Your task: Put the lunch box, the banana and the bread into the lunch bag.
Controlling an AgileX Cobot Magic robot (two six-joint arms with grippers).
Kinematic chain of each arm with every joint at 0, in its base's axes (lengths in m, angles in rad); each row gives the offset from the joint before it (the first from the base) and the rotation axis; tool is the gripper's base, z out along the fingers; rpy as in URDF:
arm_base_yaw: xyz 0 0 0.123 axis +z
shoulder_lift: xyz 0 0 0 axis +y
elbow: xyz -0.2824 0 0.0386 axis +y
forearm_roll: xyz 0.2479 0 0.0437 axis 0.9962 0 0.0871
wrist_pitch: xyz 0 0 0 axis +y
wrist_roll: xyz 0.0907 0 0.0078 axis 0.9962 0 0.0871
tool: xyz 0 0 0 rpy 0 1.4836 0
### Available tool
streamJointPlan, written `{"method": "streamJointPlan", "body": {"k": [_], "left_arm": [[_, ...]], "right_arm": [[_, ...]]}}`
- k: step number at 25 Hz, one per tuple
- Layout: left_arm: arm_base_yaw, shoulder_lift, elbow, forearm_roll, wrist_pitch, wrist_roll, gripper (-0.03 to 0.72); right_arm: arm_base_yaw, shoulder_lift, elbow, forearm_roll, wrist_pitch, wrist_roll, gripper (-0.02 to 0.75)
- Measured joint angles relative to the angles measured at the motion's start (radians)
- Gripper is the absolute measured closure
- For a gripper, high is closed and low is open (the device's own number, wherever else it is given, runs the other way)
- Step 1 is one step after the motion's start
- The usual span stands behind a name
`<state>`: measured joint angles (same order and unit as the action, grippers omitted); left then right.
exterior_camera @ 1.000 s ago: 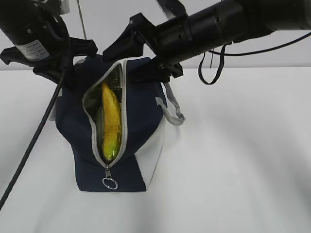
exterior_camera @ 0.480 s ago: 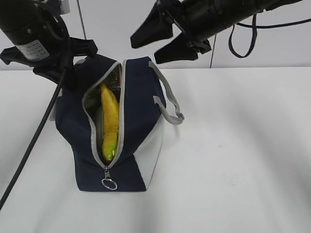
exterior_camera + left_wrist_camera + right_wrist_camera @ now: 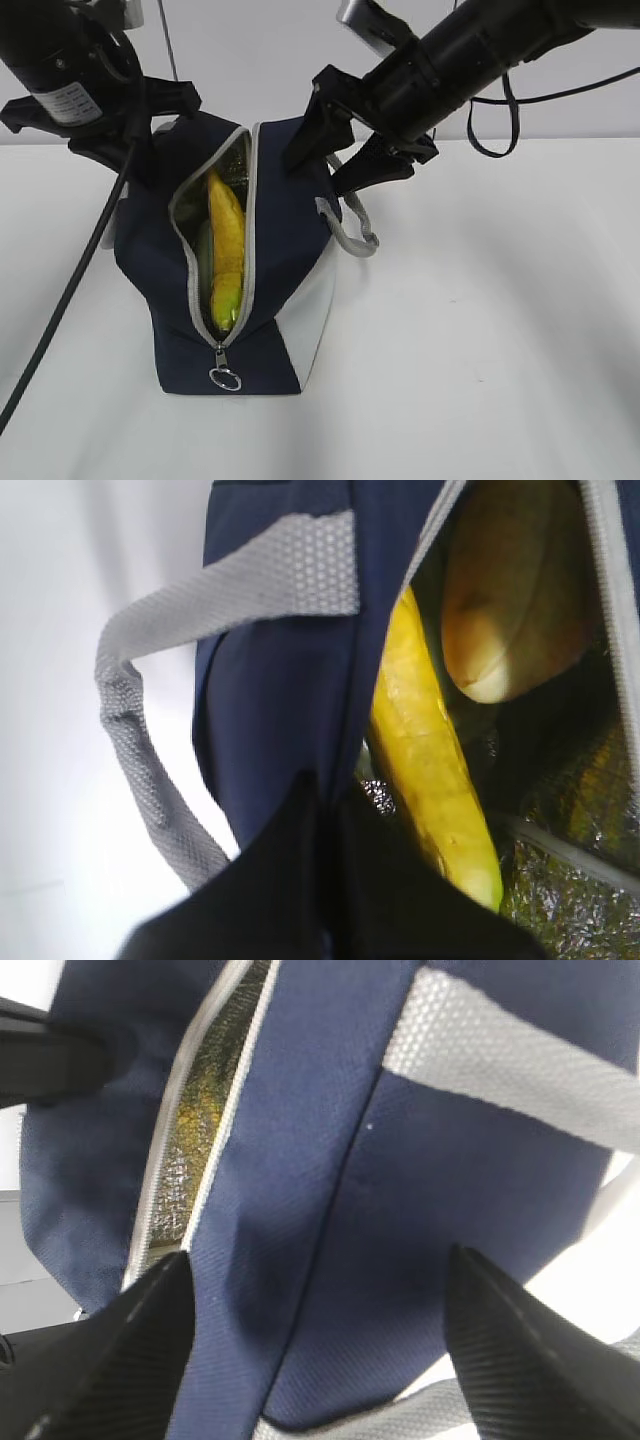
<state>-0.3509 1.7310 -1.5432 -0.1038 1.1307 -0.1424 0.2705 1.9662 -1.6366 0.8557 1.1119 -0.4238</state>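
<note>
The navy lunch bag [image 3: 285, 240] stands on the table with its zipper open. The yellow banana [image 3: 226, 250] lies inside along the opening. A pale grey-green surface [image 3: 203, 245] beside it may be the lunch box lid. In the left wrist view the banana [image 3: 430, 750] lies next to the golden-brown bread [image 3: 510, 600] on the silver lining. My left gripper [image 3: 135, 150] is shut on the bag's left rim [image 3: 325, 800]. My right gripper [image 3: 320, 172] is open and empty against the bag's right upper side; its fingers [image 3: 130, 1360] straddle navy fabric [image 3: 330, 1210].
The bag's grey strap handle [image 3: 350, 225] hangs on the right side, just below my right gripper. The metal ring pull [image 3: 226, 378] sits at the near end of the zipper. The white table [image 3: 480, 330] stretches to the right and front. A black cable [image 3: 60, 300] runs down the left.
My right gripper lifted away from the bag's top rim, then came back down open against the bag's right side. The left gripper and the bag have not moved.
</note>
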Motion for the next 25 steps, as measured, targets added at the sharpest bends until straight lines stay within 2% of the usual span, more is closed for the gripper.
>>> {"method": "streamJointPlan", "body": {"k": [3, 6, 8, 13, 15, 18, 22, 25], "left_arm": [[0.000, 0.000, 0.000, 0.000, 0.000, 0.000, 0.691], [0.000, 0.000, 0.000, -0.002, 0.000, 0.000, 0.691], [0.000, 0.000, 0.000, -0.003, 0.000, 0.000, 0.691], [0.000, 0.000, 0.000, -0.009, 0.000, 0.000, 0.691], [0.000, 0.000, 0.000, -0.012, 0.000, 0.000, 0.691], [0.000, 0.000, 0.000, -0.073, -0.021, 0.049, 0.691], [-0.020, 0.000, 0.000, -0.210, -0.075, 0.129, 0.691], [-0.052, 0.000, -0.015, -0.227, -0.098, 0.142, 0.691]], "right_arm": [[0.003, 0.009, 0.000, 0.004, -0.017, 0.017, 0.156], [0.003, 0.022, 0.000, 0.010, -0.029, 0.036, 0.223], [0.003, 0.035, 0.000, 0.021, -0.035, 0.040, 0.314], [0.010, 0.052, 0.000, 0.039, -0.036, 0.040, 0.629], [0.010, 0.052, 0.000, 0.049, -0.038, 0.040, 0.710], [0.010, 0.038, 0.000, 0.050, -0.044, 0.040, 0.732], [0.010, -0.002, -0.002, 0.044, -0.054, 0.040, 0.734], [0.010, -0.035, -0.008, 0.021, -0.054, 0.040, 0.735]]}}
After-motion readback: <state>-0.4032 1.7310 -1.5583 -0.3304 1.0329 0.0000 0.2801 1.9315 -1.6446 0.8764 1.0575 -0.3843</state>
